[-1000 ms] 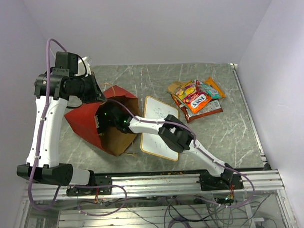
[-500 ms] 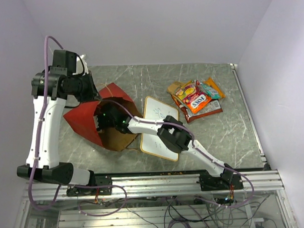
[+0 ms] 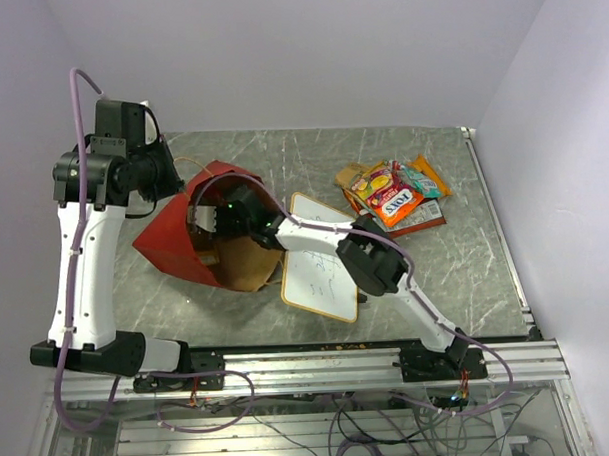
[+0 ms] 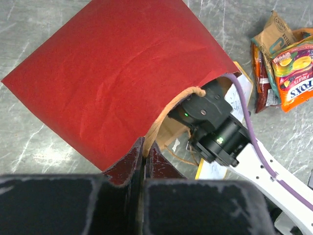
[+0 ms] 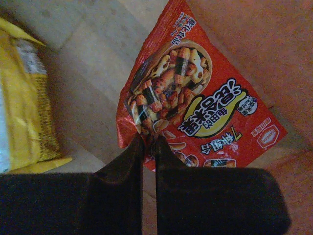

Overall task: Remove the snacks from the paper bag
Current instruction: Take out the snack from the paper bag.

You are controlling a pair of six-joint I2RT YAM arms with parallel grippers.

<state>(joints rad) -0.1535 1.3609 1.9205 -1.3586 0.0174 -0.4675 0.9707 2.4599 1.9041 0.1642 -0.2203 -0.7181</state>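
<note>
1. Here, the paper bag lies on its side on the table. It is red outside and brown inside, and its mouth is turned toward the whiteboard.
2. The left gripper is clenched on a tan string handle at the bag's upper rim. It holds that rim up off the table so the mouth gapes.
3. The right gripper is inside the bag, reaching in through the mouth. In the overhead view its wrist sits under the raised rim.
4. Its fingers are pinched together on the edge of a red packet, which is printed with a bowl of snack sticks and yellow lettering.
5. The red packet is deep inside the bag, with brown paper behind it. Whether it is lifted off the paper cannot be told.
6. A yellow packet also lies inside the bag, near the red one and apart from the fingers.
7. A pile of snacks rests on the table outside the bag, well beyond its mouth and past the whiteboard. The packets are orange, red, teal and brown, and they overlap one another.
8. The whiteboard lies flat just outside the bag's mouth, and the right arm passes above it.
</note>
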